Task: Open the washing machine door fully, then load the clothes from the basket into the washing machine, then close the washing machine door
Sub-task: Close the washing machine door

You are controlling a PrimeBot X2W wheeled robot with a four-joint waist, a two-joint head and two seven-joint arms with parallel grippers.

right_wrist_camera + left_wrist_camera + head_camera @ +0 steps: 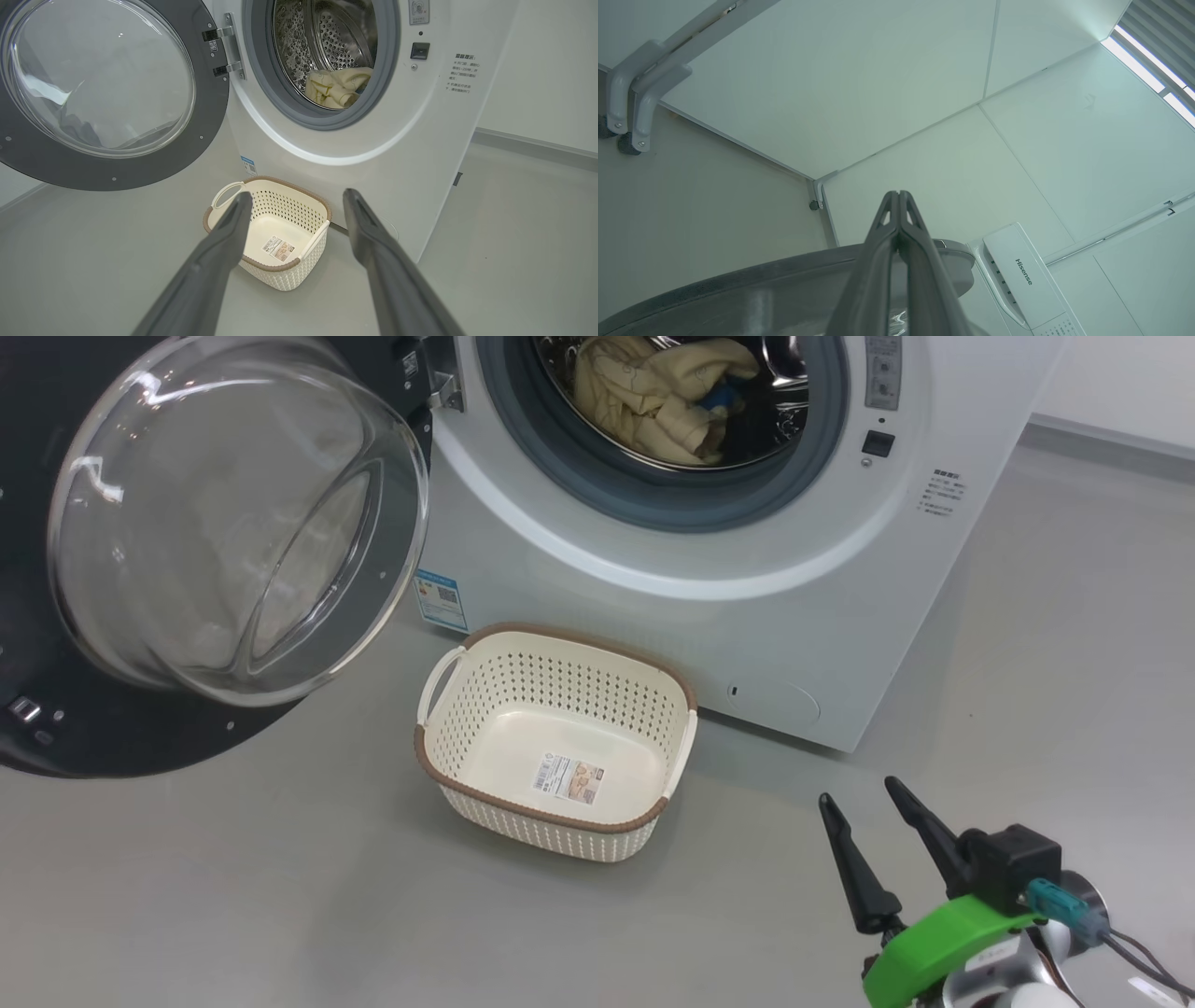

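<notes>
The washing machine (747, 607) (364, 154) stands with its door (233, 523) (98, 79) swung wide to the left. Inside the drum lie the cream-yellow clothes (653, 392) (338, 86) with a small blue bit. The cream basket (555, 737) (271, 233) sits on the floor in front of the machine, holding nothing but its label sticker. My right gripper (864, 789) (296, 196) hangs open, to the right of the basket and clear of it. My left gripper (899, 193) is shut with nothing in it, pointing up past the door's rim (738, 275) toward the wall.
Grey floor (233, 896) spreads to the left and in front of the basket. The open door overhangs the floor at the left. A grey skirting line (537, 147) runs along the wall at the right. Wheeled panel feet show in the left wrist view.
</notes>
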